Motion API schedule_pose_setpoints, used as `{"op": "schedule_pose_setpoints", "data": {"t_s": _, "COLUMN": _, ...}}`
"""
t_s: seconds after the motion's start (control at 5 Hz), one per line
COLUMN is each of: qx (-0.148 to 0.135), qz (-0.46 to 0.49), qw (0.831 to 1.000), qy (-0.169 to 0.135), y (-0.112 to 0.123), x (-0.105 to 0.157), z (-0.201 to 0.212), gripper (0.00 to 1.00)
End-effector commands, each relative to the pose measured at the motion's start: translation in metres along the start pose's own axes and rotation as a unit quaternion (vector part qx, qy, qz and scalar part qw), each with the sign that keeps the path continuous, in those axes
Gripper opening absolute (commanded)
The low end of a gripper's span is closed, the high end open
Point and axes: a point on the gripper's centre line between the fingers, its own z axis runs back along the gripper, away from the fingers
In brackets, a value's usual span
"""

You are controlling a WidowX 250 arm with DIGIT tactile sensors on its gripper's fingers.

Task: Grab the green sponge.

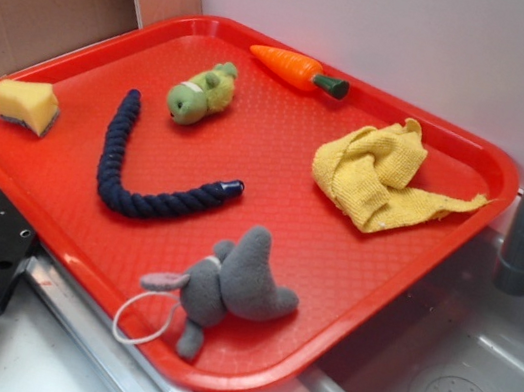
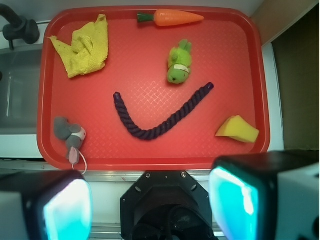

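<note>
Approach should carry the spread, empty gripper from the near edge over to the yellow-orange foam wedge sponge at the red plastic tray's near-right corner, straddling its narrower sides.

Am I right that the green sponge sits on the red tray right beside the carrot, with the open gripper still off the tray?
Not quite. The green sponge lies at the opposite side of the red tray from the carrot, near one end of the dark rope; the wrist view shows this. The rest holds: the gripper is open and off the tray.
</note>
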Motion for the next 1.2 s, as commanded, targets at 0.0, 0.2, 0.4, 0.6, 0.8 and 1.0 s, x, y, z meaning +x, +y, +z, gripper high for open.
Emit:
{"op": "schedule_pose_setpoints", "data": {"t_s": 0.0, "qx": 0.000, "qz": 0.000, "qw": 1.000, "qy": 0.000, "y": 0.000, "x": 0.000, "z": 0.000, "gripper": 1.00}}
{"op": "schedule_pose_setpoints", "data": {"t_s": 0.2, "qx": 0.013, "qz": 0.066, "qw": 0.998, "qy": 0.007, "y": 0.038, "x": 0.005, "z": -0.025, "gripper": 1.00}}
{"op": "schedule_pose_setpoints", "data": {"t_s": 0.4, "qx": 0.041, "qz": 0.026, "qw": 0.999, "qy": 0.024, "y": 0.068, "x": 0.018, "z": -0.054, "gripper": 1.00}}
{"op": "schedule_pose_setpoints", "data": {"t_s": 0.6, "qx": 0.084, "qz": -0.095, "qw": 0.992, "qy": 0.004, "y": 0.081, "x": -0.006, "z": -0.078, "gripper": 1.00}}
{"op": "schedule_pose_setpoints", "data": {"t_s": 0.8, "qx": 0.084, "qz": -0.095, "qw": 0.992, "qy": 0.004, "y": 0.081, "x": -0.006, "z": -0.078, "gripper": 1.00}}
{"op": "schedule_pose_setpoints", "data": {"t_s": 1.0, "qx": 0.084, "qz": -0.095, "qw": 0.992, "qy": 0.004, "y": 0.081, "x": -0.006, "z": -0.078, "gripper": 1.00}}
